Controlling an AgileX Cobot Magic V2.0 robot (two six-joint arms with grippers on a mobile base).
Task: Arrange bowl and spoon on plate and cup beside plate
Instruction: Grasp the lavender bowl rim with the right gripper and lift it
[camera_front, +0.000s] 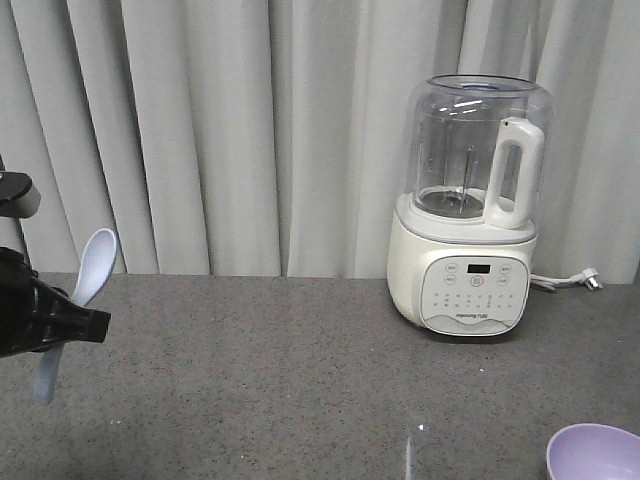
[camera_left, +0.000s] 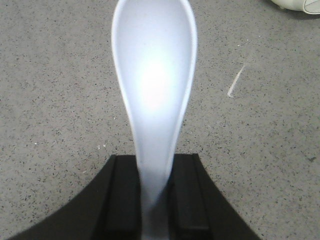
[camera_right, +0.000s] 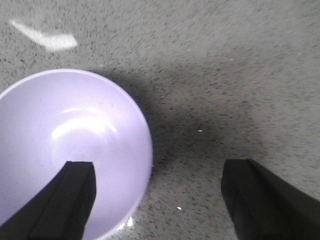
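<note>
Clamping one spoon (camera_left: 154, 85) in left gripper (camera_left: 155, 172), one bowl (camera_right: 65, 130)

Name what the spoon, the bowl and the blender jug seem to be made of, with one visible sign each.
Spoon: probably glazed ceramic or melamine; pale blue-white, glossy, bright glare in the scoop.
Bowl: likely plastic or melamine; lilac, smooth, soft highlights inside.
Blender jug: clear glass or plastic, cannot tell which; the curtain shows through it.
</note>
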